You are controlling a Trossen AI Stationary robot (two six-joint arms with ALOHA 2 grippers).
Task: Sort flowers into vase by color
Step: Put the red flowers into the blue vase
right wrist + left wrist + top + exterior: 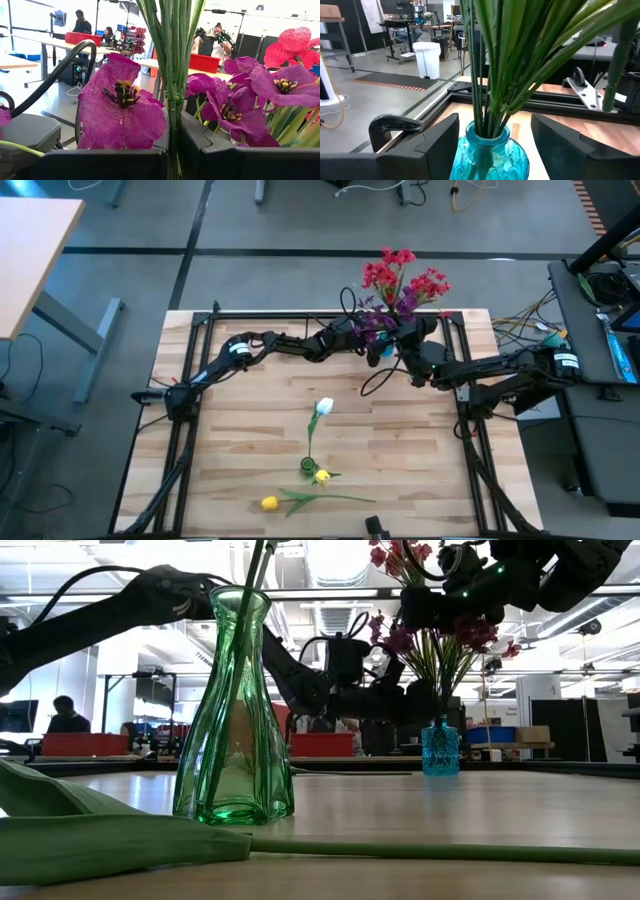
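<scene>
High view shows both my arms meeting at the far edge of the worktop [250,420], where a small blue vase [439,748] holds the red flowers [403,275] and the purple flowers [378,320]. My left claw [494,140] sits level with the neck of that blue vase; its fingers [437,137] stand apart on either side of the glass, not touching it, and hold nothing. Green stems [500,65] rise straight out of the vase mouth between them.

My right claw [172,150] is higher up, among the blooms, and is closed tight around a bundle of thin green stems that runs up between its fingers [100,162]. Purple blossoms crowd both sides of that grip, with red ones off to one side.

Nearer the front of the worktop, well apart from both claws, stands a green glass vase [235,710] with a white flower [323,407] leaning out of it. A yellow flower [321,476] also leans out of that vase, and a second yellow flower [269,503] lies flat closer to the front edge, its stem stretching away to the right. People sit at desks in the room behind.
</scene>
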